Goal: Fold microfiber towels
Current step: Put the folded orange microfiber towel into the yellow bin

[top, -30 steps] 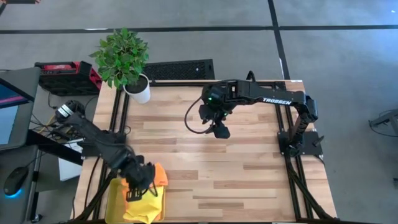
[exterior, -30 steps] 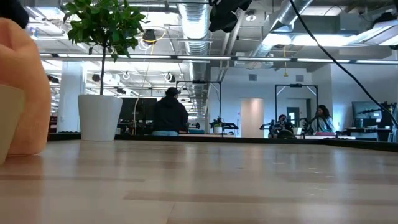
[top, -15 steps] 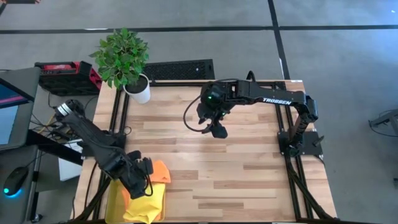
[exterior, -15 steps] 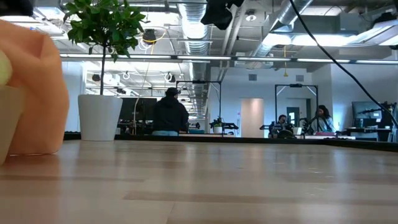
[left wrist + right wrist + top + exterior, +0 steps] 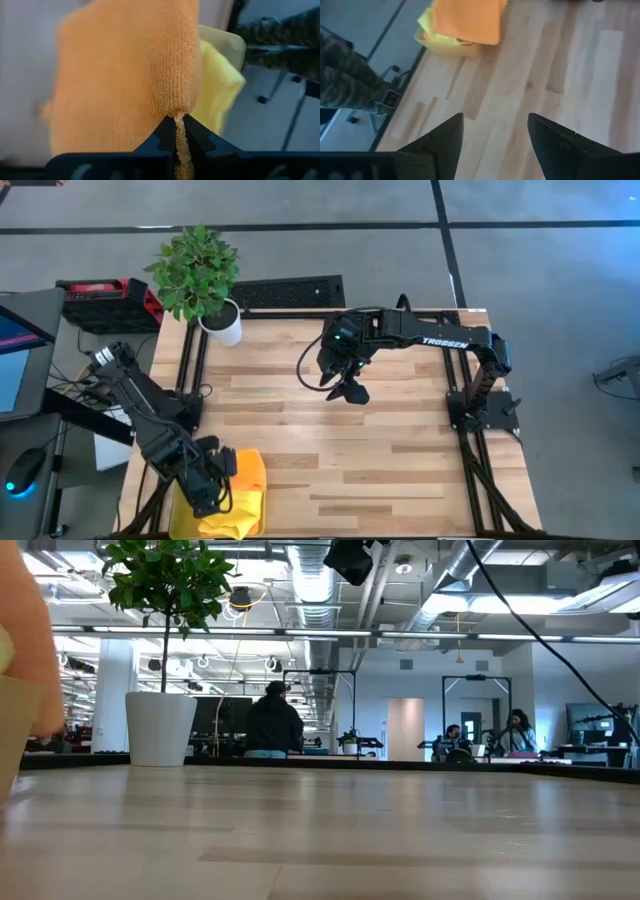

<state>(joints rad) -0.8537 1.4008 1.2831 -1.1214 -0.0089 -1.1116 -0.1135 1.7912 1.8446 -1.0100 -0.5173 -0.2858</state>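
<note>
My left gripper (image 5: pixel 220 480) is at the table's near left corner, shut on an orange towel (image 5: pixel 250 467). The towel fills the left wrist view (image 5: pixel 120 75) and shows as an orange blur at the left edge of the low view (image 5: pixel 18 630). It lies over a yellow towel (image 5: pixel 236 516) in the translucent yellow-green tray (image 5: pixel 183 502). My right gripper (image 5: pixel 350 391) is open and empty above the table's middle, toward the far side. The pink towel is not in view; the second orange towel shows under the yellow towel in the tray. My left gripper pinches a rounded fold of the orange towel (image 5: pixel 176 111) between its two fingertips. A thin strip of cloth (image 5: pixel 181 150) runs back between the fingers. The rest of the towel spreads away from the fingers over the yellow towel (image 5: pixel 220 85) and the tray.
A potted plant in a white pot (image 5: pixel 221 321) stands at the table's far left corner. The wooden table top (image 5: pixel 400 460) lies bare between the two arms. In the low view, people (image 5: pixel 273 722) sit in the room behind the table.
My left gripper has moved toward the table's near left corner, still shut on the orange towel. The towel has been drawn along with it, farther over the tray. In the low view it has slipped almost out at the left edge.
</note>
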